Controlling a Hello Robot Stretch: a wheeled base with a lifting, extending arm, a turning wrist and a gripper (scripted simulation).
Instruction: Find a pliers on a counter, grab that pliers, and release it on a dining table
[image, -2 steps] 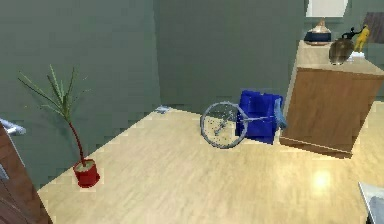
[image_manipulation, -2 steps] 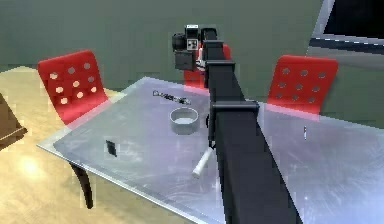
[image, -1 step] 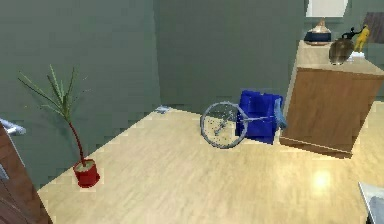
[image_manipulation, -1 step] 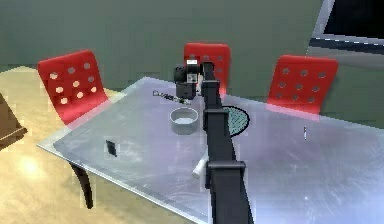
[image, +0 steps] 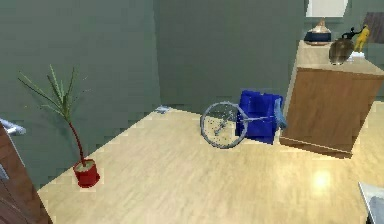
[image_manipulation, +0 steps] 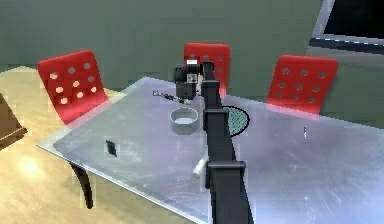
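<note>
Release step, by judgement: gripper (image_manipulation: 182, 88) at the table's (image_manipulation: 300, 165) far side, jaw state and any load impossible to tell; next, lower and let go onto the table.

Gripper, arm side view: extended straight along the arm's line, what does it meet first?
Probably the middle red chair, just past the far edge of the table, beyond the gripper. Depth unclear, so not certain.

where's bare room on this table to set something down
Free: the grey glossy table between the small dark card and the white round bowl, and its right part past the dark round plate. Crowded: the far edge by the gripper, where bowl and plate sit.
</note>
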